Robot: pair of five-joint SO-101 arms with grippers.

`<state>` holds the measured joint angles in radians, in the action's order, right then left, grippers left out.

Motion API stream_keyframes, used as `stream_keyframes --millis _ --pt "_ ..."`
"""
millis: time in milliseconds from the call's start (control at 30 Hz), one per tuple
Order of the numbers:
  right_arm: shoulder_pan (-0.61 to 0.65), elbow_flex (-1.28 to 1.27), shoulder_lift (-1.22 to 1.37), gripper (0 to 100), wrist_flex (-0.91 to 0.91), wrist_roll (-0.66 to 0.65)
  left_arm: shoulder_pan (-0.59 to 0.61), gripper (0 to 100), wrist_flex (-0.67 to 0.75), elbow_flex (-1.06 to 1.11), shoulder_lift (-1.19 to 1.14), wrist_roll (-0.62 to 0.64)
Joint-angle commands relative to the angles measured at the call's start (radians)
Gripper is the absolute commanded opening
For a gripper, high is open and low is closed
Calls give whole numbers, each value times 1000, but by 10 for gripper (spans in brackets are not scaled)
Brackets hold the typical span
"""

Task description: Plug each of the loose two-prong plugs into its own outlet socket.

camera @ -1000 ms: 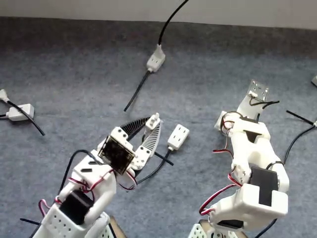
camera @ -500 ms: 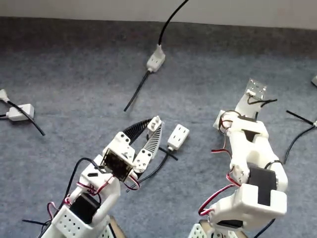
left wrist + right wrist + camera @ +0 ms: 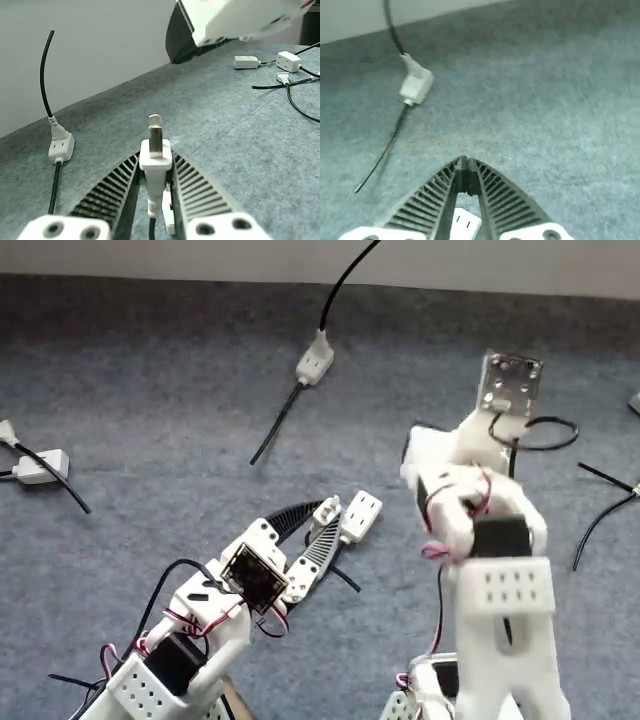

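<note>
A plug (image 3: 155,159) is clamped in the left fingers (image 3: 117,187), its cord mostly hidden. The right fingers (image 3: 495,195) are clenched empty, with a socket (image 3: 461,223) half hidden beneath them. A second socket (image 3: 416,86) lies beyond.

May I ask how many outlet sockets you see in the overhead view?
3. A far socket at the back middle, a left socket by the left edge, and a middle socket beside the left gripper. A white piece at the right edge may be another.

Counting from above now: two arms (image 3: 190,640) (image 3: 495,580) over the table, three white sockets (image 3: 314,360) (image 3: 361,517) (image 3: 40,467), and at least three plugs (image 3: 327,508) (image 3: 6,430).
</note>
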<state>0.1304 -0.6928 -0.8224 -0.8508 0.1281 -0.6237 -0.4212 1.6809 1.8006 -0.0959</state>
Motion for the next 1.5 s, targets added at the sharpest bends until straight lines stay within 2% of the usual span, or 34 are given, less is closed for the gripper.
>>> stream_keyframes --millis 0,300,533,733,1000,1233,1367,1467 --pt "120 51 -185 6 -73 -146 -15 7 0 15 16 -6" --pt "440 48 -461 6 -294 -358 -19 7 0 15 16 -6" --pt "535 53 -545 6 -394 -371 -67 7 -3 15 16 -5" --pt "647 22 -541 6 -390 -425 -105 7 2 15 18 -5" --pt "638 -117 -533 6 -337 -470 -116 7 15 15 19 -5" --pt "484 -312 -538 6 -148 -486 -65 7 26 5 22 -2" --pt "387 -375 -538 6 -84 -612 -22 7 26 -5 24 117" --pt "295 -467 -533 6 39 -667 16 7 21 -18 24 180"
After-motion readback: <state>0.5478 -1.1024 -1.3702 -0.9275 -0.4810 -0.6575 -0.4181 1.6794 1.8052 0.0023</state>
